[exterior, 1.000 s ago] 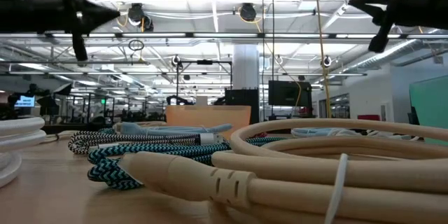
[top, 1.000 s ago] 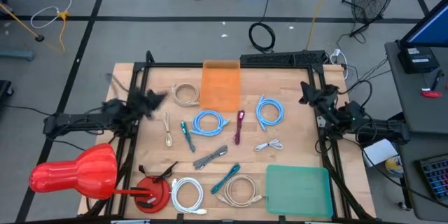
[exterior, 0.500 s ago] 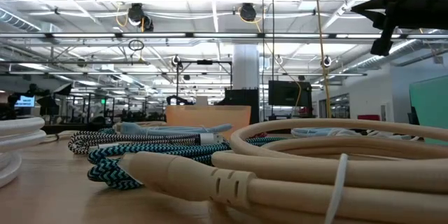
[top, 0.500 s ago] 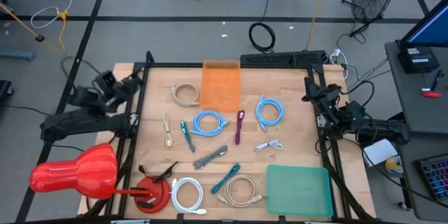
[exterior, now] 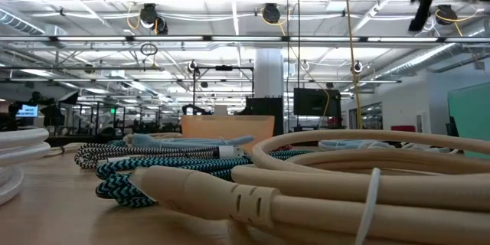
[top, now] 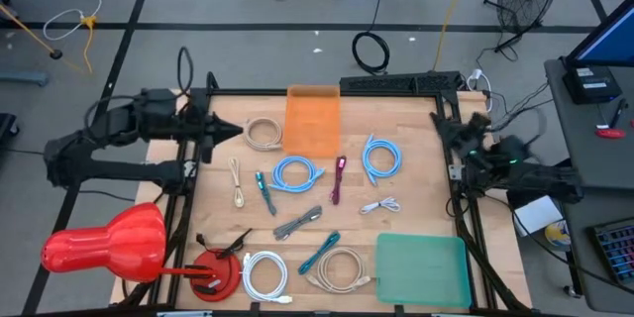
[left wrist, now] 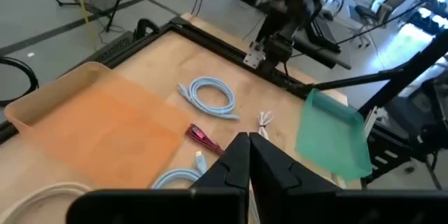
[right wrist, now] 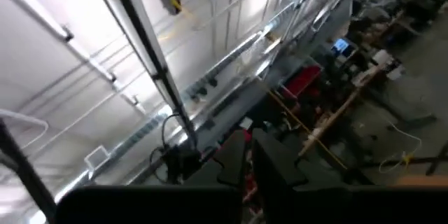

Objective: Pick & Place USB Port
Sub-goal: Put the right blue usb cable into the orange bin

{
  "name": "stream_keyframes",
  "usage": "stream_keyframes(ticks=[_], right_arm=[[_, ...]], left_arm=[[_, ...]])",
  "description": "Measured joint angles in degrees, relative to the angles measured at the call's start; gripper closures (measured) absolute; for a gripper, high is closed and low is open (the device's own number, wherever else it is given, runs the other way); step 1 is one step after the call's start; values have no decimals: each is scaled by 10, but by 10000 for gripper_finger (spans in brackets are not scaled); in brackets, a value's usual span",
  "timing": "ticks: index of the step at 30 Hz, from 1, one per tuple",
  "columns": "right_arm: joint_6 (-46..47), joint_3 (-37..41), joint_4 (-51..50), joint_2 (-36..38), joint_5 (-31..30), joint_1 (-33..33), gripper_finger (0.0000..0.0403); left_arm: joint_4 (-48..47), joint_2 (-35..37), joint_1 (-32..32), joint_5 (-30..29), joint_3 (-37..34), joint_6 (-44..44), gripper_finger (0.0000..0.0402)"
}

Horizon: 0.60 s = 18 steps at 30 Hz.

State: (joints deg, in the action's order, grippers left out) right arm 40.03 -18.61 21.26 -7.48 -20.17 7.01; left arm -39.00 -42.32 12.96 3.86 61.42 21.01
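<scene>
Both grippers empty, apparently clear of cables [top: 296, 172].

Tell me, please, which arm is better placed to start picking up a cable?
Probably the left: its claw reaches over the table's edge beside the beige coiled cable, while the right claw stays back at the right frame rail.

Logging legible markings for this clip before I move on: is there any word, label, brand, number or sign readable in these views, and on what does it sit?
None can be read.
Monitor at the table's right: lit blue, no text legible.
Distant screen in the low view: too small to read.
Orange tray, green tray, cables: no visible print.
</scene>
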Motion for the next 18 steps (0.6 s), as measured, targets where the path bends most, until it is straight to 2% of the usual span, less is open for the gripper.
stream_keyframes(ticks=[4, 9, 14, 18], right_arm=[[-3, -136, -169, -82, 73, 0, 332], [13, -276, -295, -209, 184, 0, 282], [48, -337, -343, -333, 304, -6, 260], [70, -361, -425, -414, 352, -29, 261]], left_arm=[[-7, -12, 13, 0, 2, -4, 394], [-28, -9, 34, 10, 2, -6, 394], [-47, -4, 43, 11, 2, -4, 394], [-58, -3, 43, 12, 2, -4, 394]])
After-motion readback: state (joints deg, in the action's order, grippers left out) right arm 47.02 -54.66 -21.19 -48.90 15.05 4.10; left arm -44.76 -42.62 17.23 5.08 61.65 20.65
